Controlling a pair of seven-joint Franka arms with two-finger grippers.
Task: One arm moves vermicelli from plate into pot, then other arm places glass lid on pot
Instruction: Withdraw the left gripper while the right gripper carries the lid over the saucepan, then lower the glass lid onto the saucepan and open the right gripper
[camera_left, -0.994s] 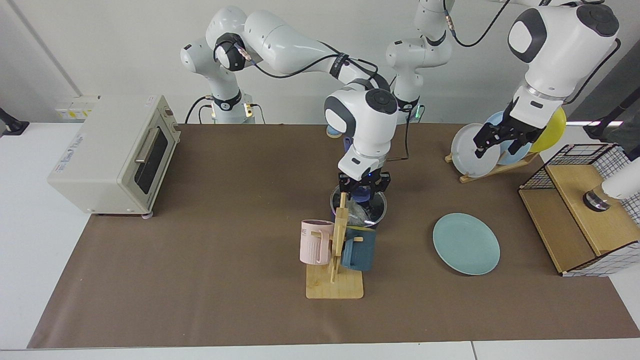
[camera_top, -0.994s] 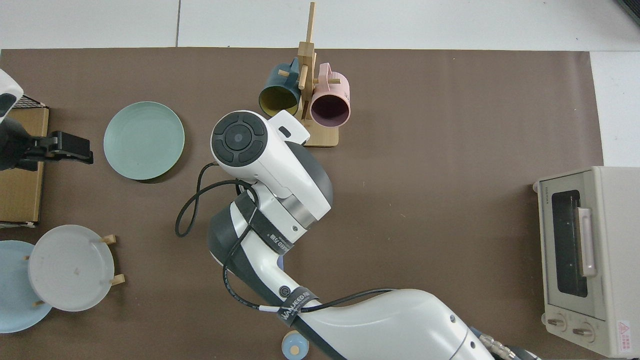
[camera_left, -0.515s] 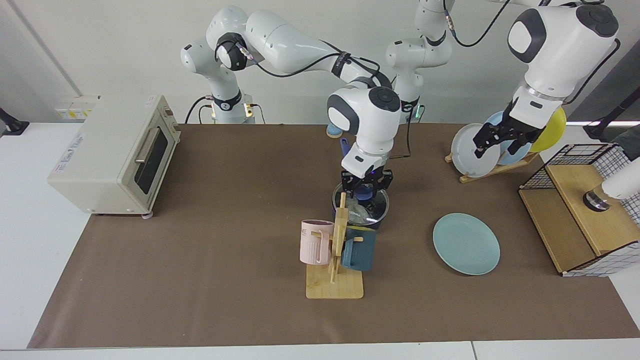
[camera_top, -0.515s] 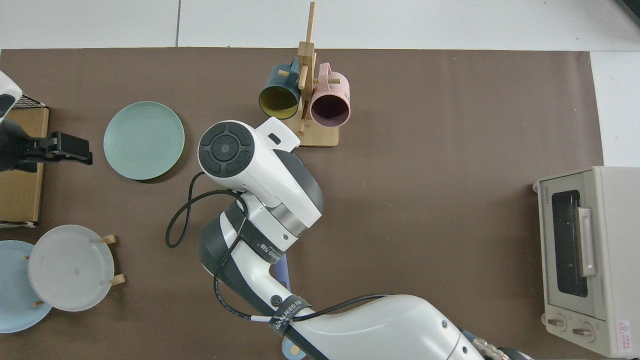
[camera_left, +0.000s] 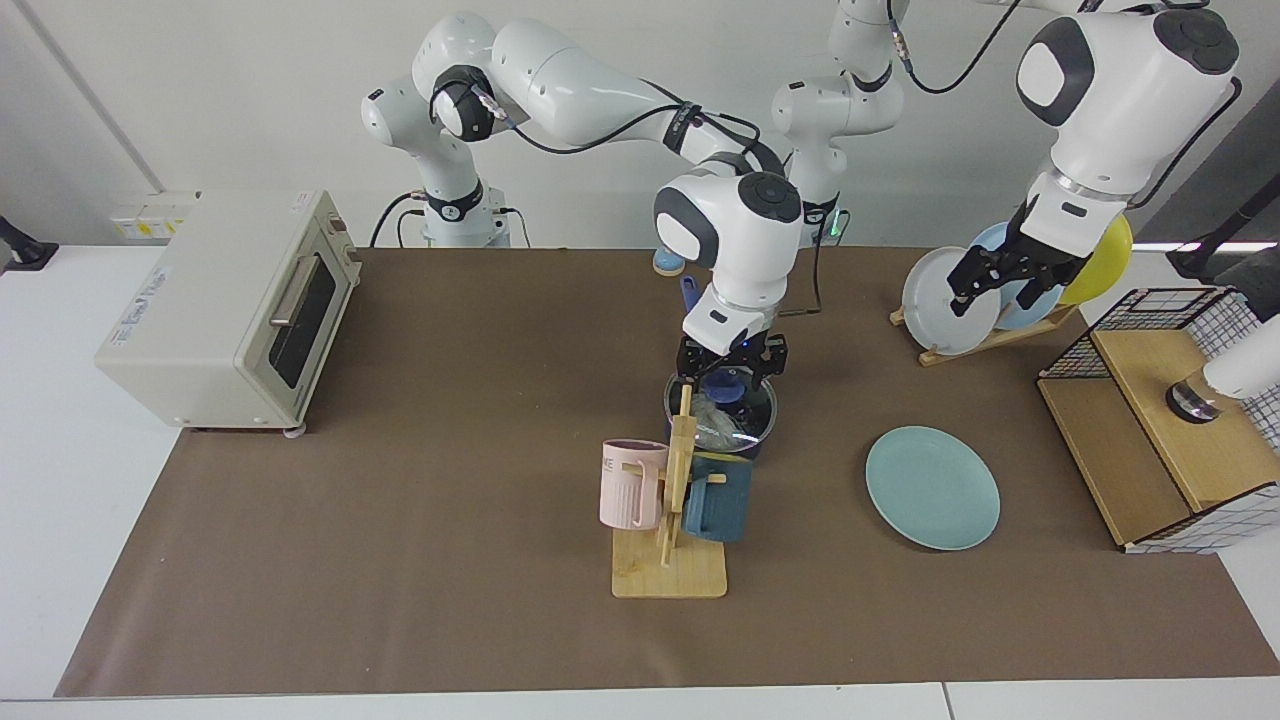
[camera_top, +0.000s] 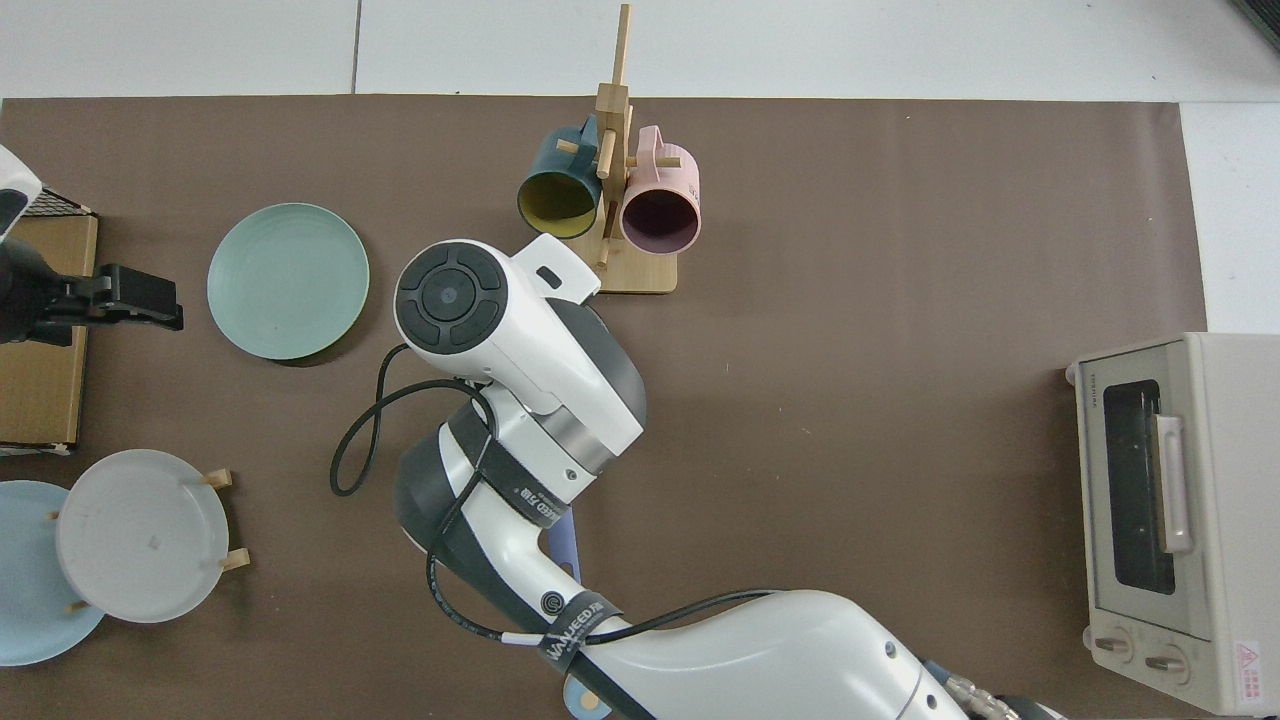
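Brown table mat: right tool (camera_left: 729, 365) spread above lidded pot (camera_left: 720, 432); left tool (camera_left: 975, 290) empty.

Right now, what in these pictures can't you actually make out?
- Top view: the pot and glass lid are hidden under the right arm.
- Facing view: the mug rack covers the pot's front.
- Top view: the left gripper is partly cut off.

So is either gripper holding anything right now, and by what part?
The right gripper holds nothing: it sits open at the blue knob of the glass lid, on the pot. The left gripper, waiting by the plate rack, holds nothing.
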